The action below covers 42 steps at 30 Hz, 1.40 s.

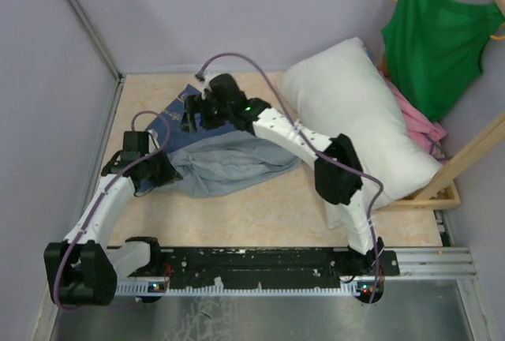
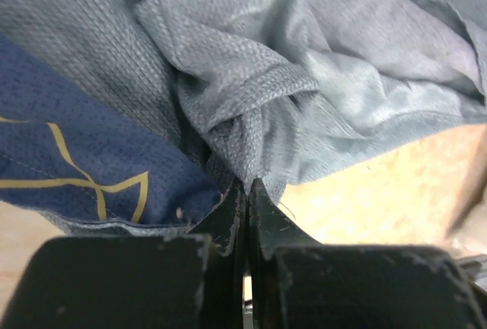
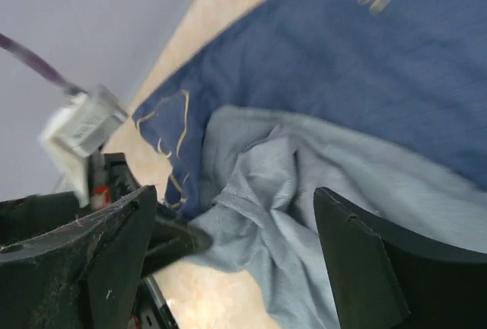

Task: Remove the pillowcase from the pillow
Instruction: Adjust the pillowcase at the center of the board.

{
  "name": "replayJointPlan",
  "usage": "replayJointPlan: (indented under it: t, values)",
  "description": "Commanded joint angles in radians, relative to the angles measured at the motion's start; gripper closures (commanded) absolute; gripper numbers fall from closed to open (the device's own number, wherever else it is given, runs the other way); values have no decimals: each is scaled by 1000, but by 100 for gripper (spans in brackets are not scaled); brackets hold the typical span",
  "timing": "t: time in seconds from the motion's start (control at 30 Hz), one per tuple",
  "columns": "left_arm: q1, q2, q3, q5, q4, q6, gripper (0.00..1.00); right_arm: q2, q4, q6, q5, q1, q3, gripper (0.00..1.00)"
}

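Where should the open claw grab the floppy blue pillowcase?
Probably the bunched pale grey ridge of the pillowcase, from straight above. It stands up off the table, so the right gripper, open high up behind it, can close either side. The left gripper is shut on a fold at its left end.

The pillowcase lies left of centre on the table, the pillow to its right, and the tank top at far right.
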Motion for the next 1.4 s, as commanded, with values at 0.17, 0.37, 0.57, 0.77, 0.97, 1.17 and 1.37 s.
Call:
replayJointPlan:
  t: [0.17,0.37,0.57,0.77,0.97,1.17,1.37]
  values:
    - [-88,-165,-168,-5,-73,-381,100,283,-179,-24,-163,103,198,28]
    - [-89,-232,-238,3,-103,-423,100,304,-144,-5,-140,117,123,42]
    - [-88,-216,-262,23,-85,-428,100,236,-21,46,-211,101,-88,89]
    - [-88,-199,-261,-31,-110,-460,100,119,170,166,-415,25,-407,100]
    - [-88,-210,-274,-50,-90,-478,100,-44,137,67,-420,-27,-653,100]
    - [-88,-132,-211,97,9,-321,80,-98,43,-78,-459,-26,-711,100]
    - [-88,-40,-20,159,38,-167,0,-170,-133,-271,-387,-27,-660,87]
